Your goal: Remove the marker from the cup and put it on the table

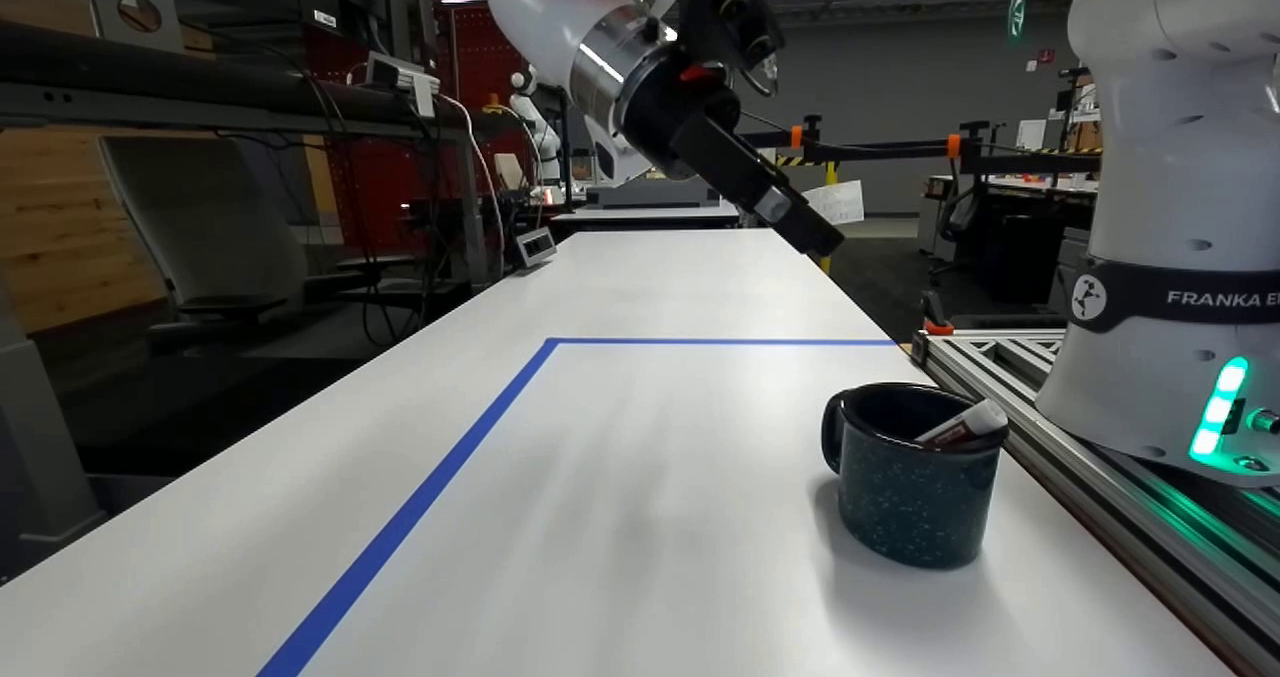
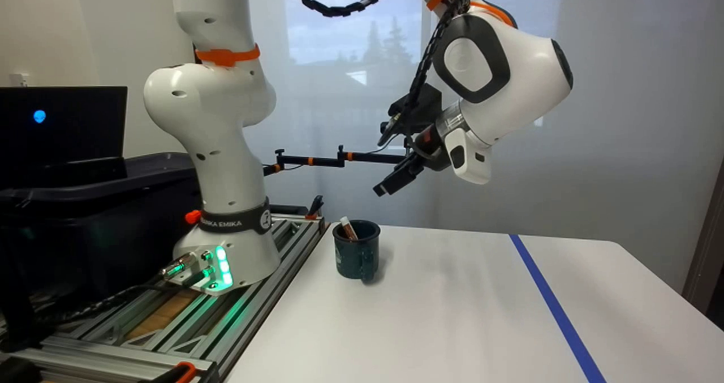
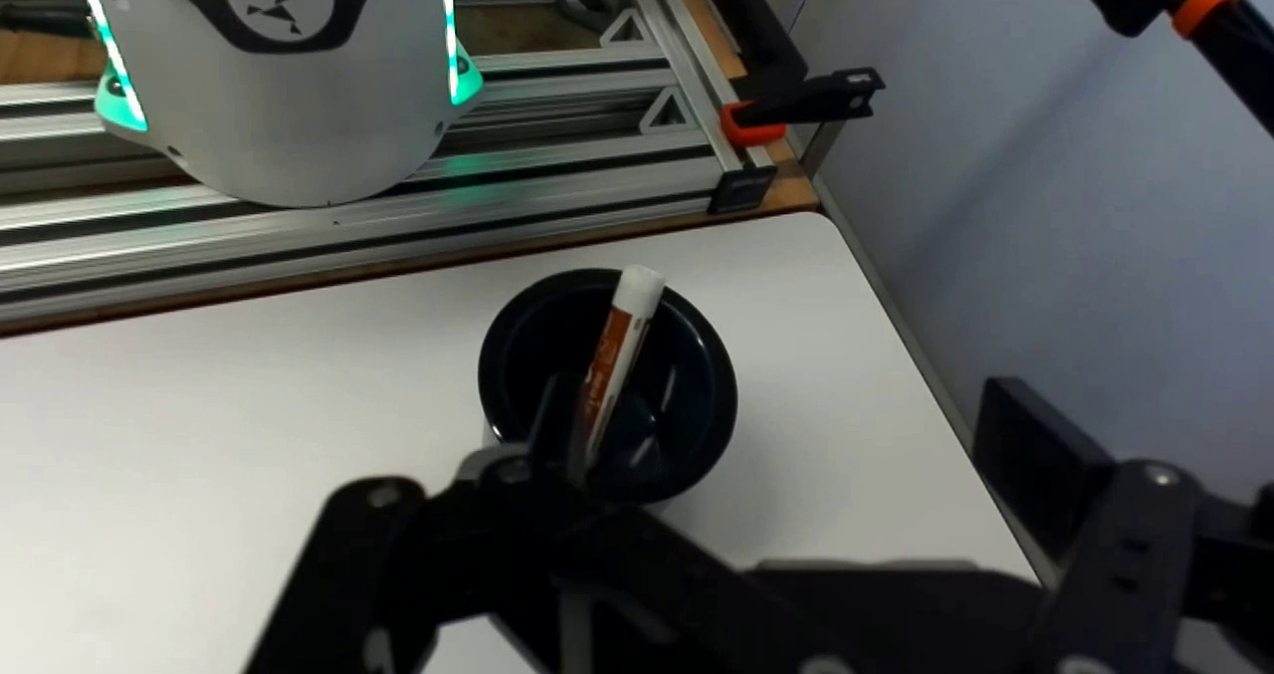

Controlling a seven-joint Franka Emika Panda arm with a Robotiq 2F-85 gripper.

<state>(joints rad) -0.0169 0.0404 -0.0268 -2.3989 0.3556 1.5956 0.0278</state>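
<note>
**One gripper (image 3: 791, 425) above one cup (image 1: 915, 507), one marker (image 3: 612, 360) inside**

Two fingers (image 3: 1040, 445) are spread well apart in the wrist view; the gripper is angled downward in both exterior views. Below it, clear of it, the cup is set upright; the marker is leaned inside, white end raised past the rim on the side away from the gripper. Under both, one white table (image 1: 650, 477) is marked with blue tape (image 1: 424, 497), two strips counted in an exterior view. Past the cup, in the wrist view, one robot base (image 3: 289, 116), metal rails (image 3: 567, 188) and one clamp (image 3: 791, 107) are noted.
</note>
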